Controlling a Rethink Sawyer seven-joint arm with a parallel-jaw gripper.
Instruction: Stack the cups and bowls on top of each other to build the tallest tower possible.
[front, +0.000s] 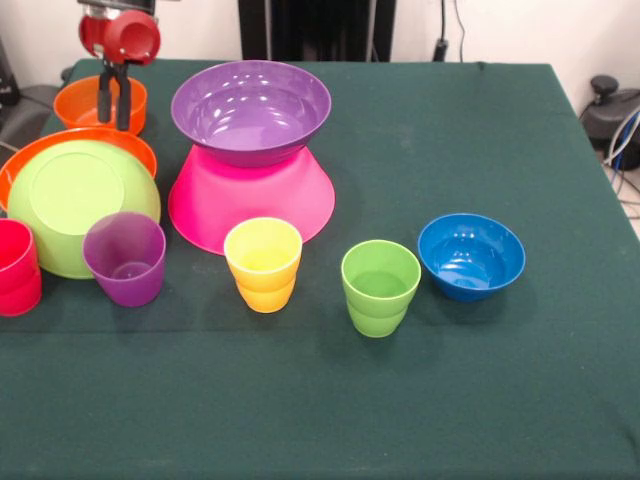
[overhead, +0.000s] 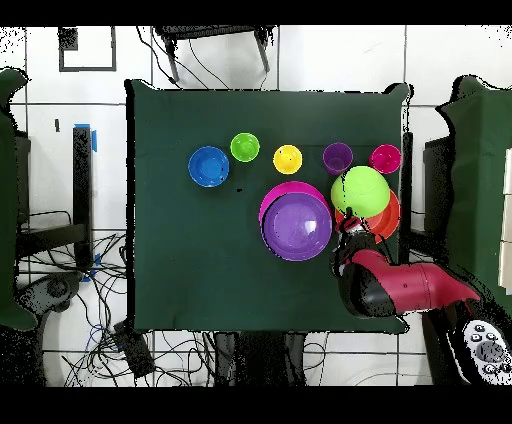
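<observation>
The tower stands mid-table: an inverted pink bowl with a purple bowl upright on it; both show in the overhead view. The lime green bowl leans in the large orange bowl at the left. My gripper hangs over the back edge of the large orange bowl, in front of the small orange bowl at the back left, and holds nothing that I can see. In a front row stand the red cup, purple cup, yellow cup, green cup and small blue bowl.
The table's green cloth stretches in front of the row and to the right. In the overhead view my arm comes in from the lower right beside the tower.
</observation>
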